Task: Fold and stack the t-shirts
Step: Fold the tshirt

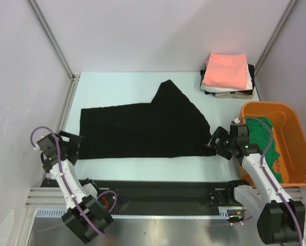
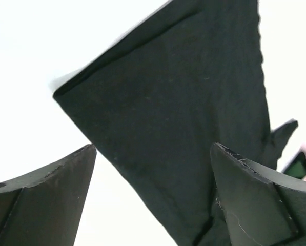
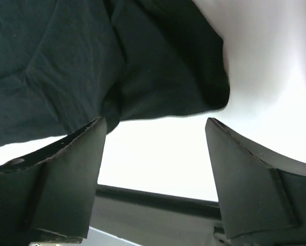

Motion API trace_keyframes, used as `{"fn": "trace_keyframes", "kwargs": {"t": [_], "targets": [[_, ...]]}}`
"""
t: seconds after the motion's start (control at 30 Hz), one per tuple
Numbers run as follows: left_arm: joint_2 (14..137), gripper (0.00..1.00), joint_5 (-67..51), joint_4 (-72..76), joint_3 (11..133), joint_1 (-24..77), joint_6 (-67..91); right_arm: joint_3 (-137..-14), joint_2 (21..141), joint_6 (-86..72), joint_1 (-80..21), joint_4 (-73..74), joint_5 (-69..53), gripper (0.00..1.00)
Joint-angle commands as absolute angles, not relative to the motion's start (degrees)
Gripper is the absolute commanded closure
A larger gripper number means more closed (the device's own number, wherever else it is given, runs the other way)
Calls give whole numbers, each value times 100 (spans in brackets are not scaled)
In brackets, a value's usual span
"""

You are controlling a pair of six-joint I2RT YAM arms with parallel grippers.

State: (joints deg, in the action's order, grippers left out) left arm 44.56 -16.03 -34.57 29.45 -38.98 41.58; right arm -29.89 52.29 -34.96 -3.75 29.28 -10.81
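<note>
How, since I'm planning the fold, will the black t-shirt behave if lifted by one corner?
Probably floppy: the black t-shirt lies flat with soft wrinkles, so it should drape. Its thin edge suggests lightness; pushing would likely bunch it.

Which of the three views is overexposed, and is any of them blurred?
Top external view: even light, sharp, faint shadows, but the black t-shirt shows almost no fold detail. Left wrist view: the table is blown out to pure white. Right wrist view: same white glare, yet the cloth wrinkles are readable.
</note>
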Motion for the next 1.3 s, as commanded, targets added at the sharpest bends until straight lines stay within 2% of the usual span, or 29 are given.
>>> {"fn": "trace_keyframes", "kwargs": {"t": [0.0, 0.13, 0.23, 0.3, 0.33, 0.57, 0.63, 0.8, 0.87, 0.93, 1.0, 1.1, 1.27], "targets": [[4438, 0, -2099, -3691, 3725, -4174, 3501, -3566, 4861, -3718, -518, 3251, -713, 16], [4877, 0, -2479, -3744, 4411, -4131, 2656, -4226, 4999, -3823, -939, 2825, -571, 16], [5080, 0, -1849, -3797, 4772, -3588, 2286, -4990, 5658, -3508, -1440, 2304, -440, 17], [5132, 0, -1697, -3613, 4781, -3218, 2180, -5674, 6668, -3149, -1573, 2223, -395, 17], [5159, 0, -1592, -3612, 4781, -3147, 2154, -6400, 7062, -3059, -1582, 2311, -404, 17], [4843, 0, -1450, -3322, 4491, -2734, 2188, -8513, 9568, -2444, -1644, 1328, -1037, 16], [4843, 0, -1476, -3270, 4465, -2698, 2180, -9111, 10648, -2181, -1626, 1257, -1177, 16], [4948, 0, -1363, -3313, 4474, -2619, 2188, -11825, 13229, -1873, -1582, 1493, -1686, 18], [4826, 0, -1301, -3296, 4456, -2584, 2206, -13061, 13866, -1663, -1582, 1792, -1609, 18], [4729, 0, -1222, -3296, 4439, -2558, 2232, -13743, 14646, -1608, -1556, 1994, -1486, 16], [4597, 0, -1204, -3287, 4430, -2532, 2241, -14297, 14984, -1678, -1451, 1847, -1380, 15], [4597, 0, -1221, -3270, 4421, -2505, 2250, -14431, 15424, -1933, -1284, 1162, -1441, 13], [4623, 0, -1283, -3270, 4421, -2470, 2250, -15046, 16117, -1916, -1309, 1239, -1336, 13]]}}
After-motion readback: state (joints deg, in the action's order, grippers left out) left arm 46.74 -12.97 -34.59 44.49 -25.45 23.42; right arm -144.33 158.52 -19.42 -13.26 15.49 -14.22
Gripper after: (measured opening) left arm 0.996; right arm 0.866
